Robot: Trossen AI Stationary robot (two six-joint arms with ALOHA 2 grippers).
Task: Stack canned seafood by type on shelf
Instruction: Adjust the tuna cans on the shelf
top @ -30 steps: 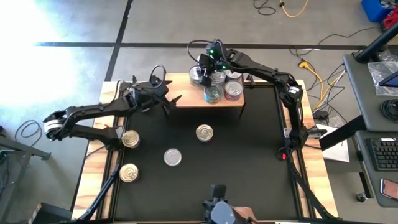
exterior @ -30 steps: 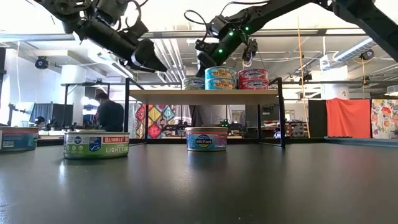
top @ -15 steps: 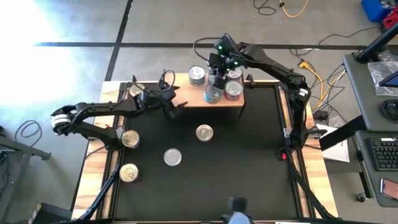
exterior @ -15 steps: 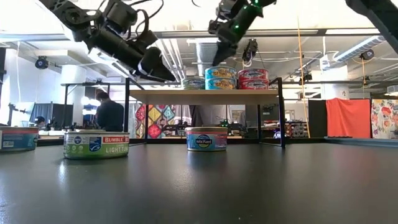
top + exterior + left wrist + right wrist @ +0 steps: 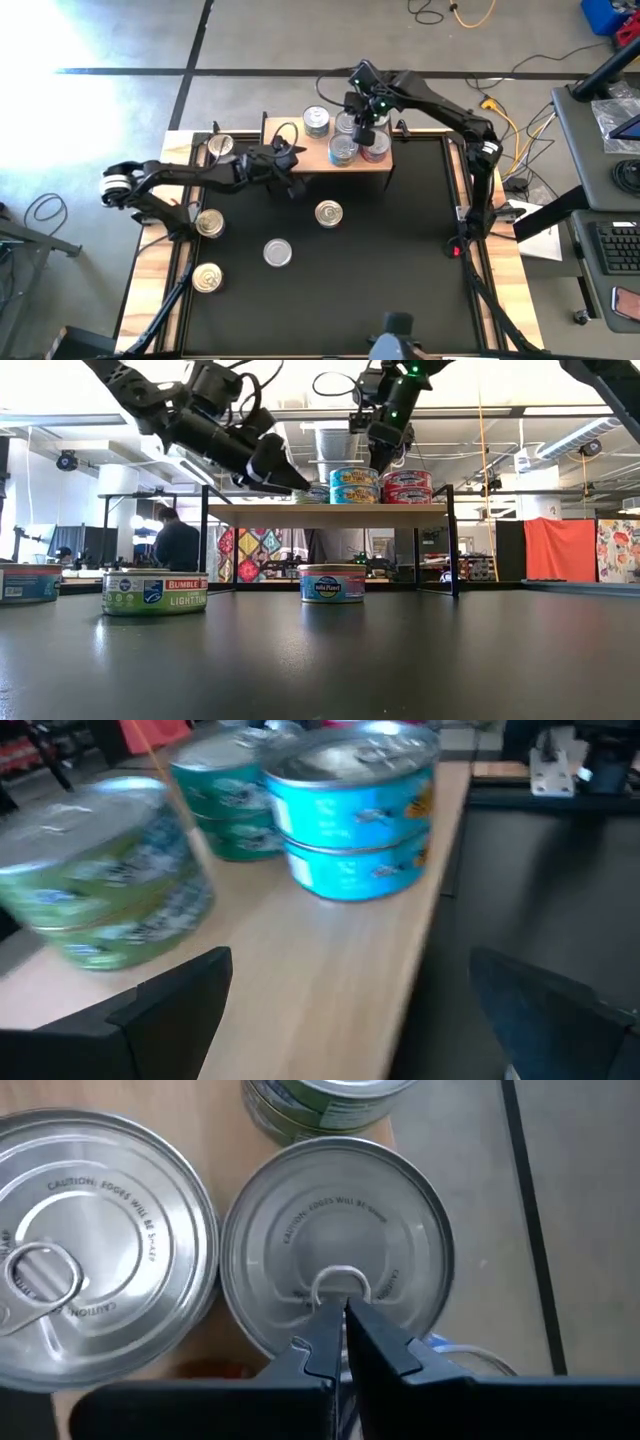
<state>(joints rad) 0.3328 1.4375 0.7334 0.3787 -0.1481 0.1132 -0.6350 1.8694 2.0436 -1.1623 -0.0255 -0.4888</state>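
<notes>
Black tabletop holds five loose cans (image 5: 328, 213); stacked cans (image 5: 355, 485) crowd the wooden shelf (image 5: 325, 160) at its far edge. Left gripper (image 5: 292, 180), fingers spread and empty, hovers at the shelf's front edge. Right gripper (image 5: 362, 126), pinched shut on nothing, sits above the stacks. Likely between placements; next, a loose can needs fetching.

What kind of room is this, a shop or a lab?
Probably a robotics lab or workshop: exposed ceiling ducts, loose cables on the floor, and a person at a workbench behind the table.
</notes>
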